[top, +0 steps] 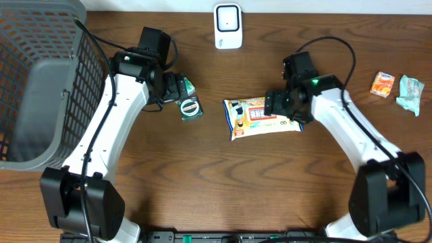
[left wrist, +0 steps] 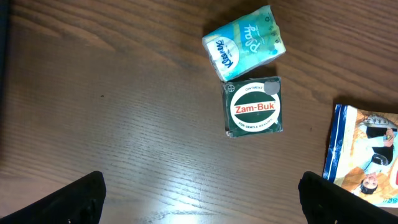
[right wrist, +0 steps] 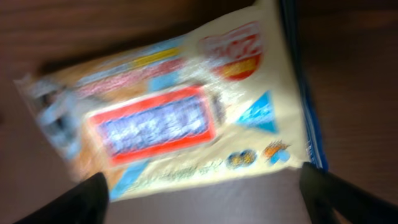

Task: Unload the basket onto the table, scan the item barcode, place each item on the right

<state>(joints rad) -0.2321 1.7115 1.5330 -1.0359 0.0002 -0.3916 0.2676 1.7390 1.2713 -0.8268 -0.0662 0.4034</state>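
While the snack packet lies flat and printed face up near the middle of the wooden counter, the right tool hangs over the packet's right end. Its fingers are spread wide to either side, released and gripping nothing, though that wrist view is blurred. The white scanner stands at the counter's far edge, well apart from the packet. The left tool is likewise released, its fingers wide apart over bare wood, near a green Zam-Buk tin that sits just beside a teal tissue pack. A grey mesh basket sits at the left end, and an orange packet and a pale green packet lie side by side near the right end.
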